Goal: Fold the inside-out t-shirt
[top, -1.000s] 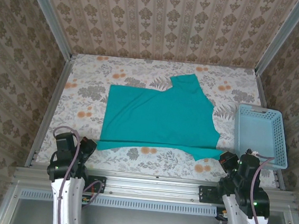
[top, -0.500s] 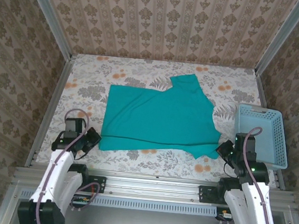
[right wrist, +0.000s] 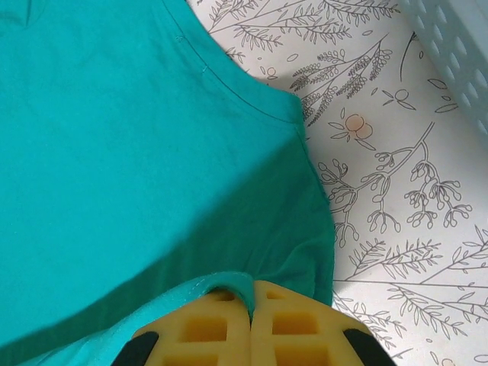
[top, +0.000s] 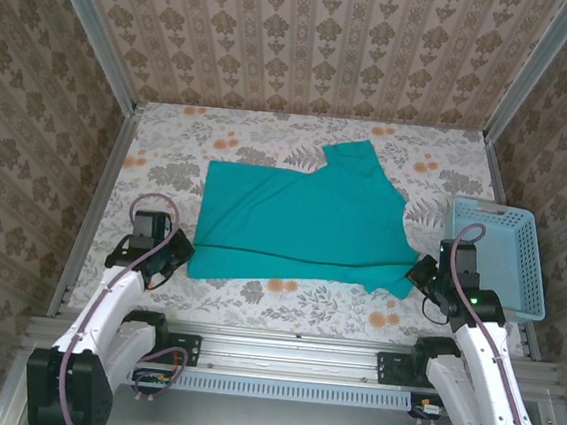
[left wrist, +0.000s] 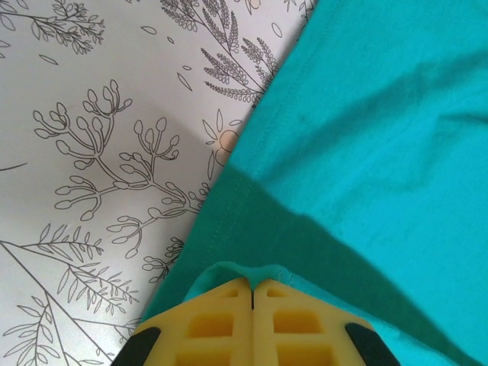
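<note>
Garment: inside-out t-shirt (top: pixel 303 219), teal, spread flat mid-counter, one sleeve pointing toward the far wall.
Long axis: ran left to right, with the near side edge stretched between the two claws.
Left claw (left wrist: pixel 252 286): pinched fully closed on the near-left hem corner, cloth lapped over its yellow foam.
Right claw (right wrist: pixel 251 293): likewise clamped on the near-right shoulder.
Bearing: bulk of the shirt lay ahead of both claws, toward the far wall. Each arm was nearest its own corner, neither favoured.
Coming move (judged): probably a release of the side edge by both claws. Would call for a matched release, so that the fold stayed parallel to the long axis.
Change: one second earlier, both arms were tucked back at their bases and the side edge was held higher, closer to the near edge. Since then the arms reached forward, and the side edge was lowered and drawn slightly inward.
Support: floral counter (top: pixel 169 151).
Bystander: light-blue basket (top: pixel 492 207), right of the shirt, near but apart.
</note>
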